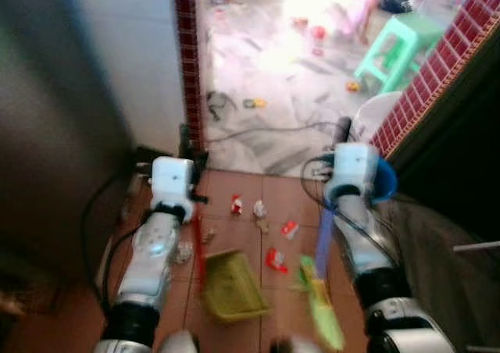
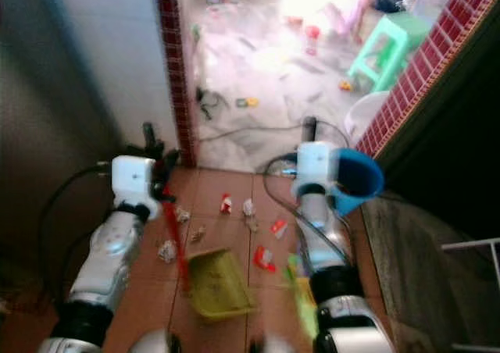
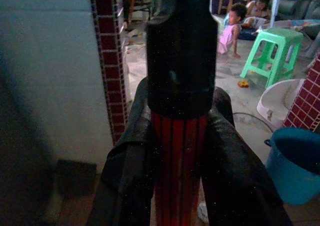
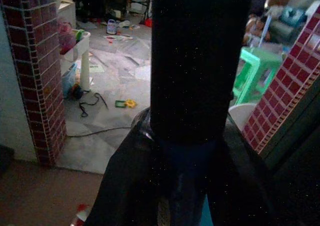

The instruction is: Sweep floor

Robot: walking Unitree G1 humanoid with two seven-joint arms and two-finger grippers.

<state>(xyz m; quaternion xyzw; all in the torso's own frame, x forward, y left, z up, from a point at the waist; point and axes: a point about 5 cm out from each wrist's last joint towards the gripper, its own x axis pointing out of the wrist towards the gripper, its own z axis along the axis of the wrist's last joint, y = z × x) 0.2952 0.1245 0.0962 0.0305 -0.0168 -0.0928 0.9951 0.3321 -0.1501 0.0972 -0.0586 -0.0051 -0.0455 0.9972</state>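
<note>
Nearest, the yellow-green dustpan (image 1: 230,287) lies on the brown tile floor (image 1: 70,322) between the arms, its red handle (image 3: 177,166) clamped between the fingers of the left gripper (image 3: 175,136); to its right the green broom head (image 1: 322,306) is smeared by motion, its purple-blue shaft (image 1: 323,240) running up to the right gripper (image 4: 192,151), which is closed around a dark handle. Just beyond the pan sit scraps of red and white litter (image 1: 269,228), and a careless stroke could, I judge, flick them past the pan's lip or left under the dark cabinet (image 1: 47,119). The black cable (image 1: 98,205) looping by the left arm might snag the pan, and the blue bucket (image 2: 355,181) on the floor well below the right wrist could be knocked over. Farther off, a cord (image 1: 273,130) crosses the marble floor (image 1: 258,80), beyond it a green stool (image 1: 398,48) and a person (image 3: 231,28) sitting where glare washes out detail. Both eye views are blurred, so what each scrap is stays unclear.
</note>
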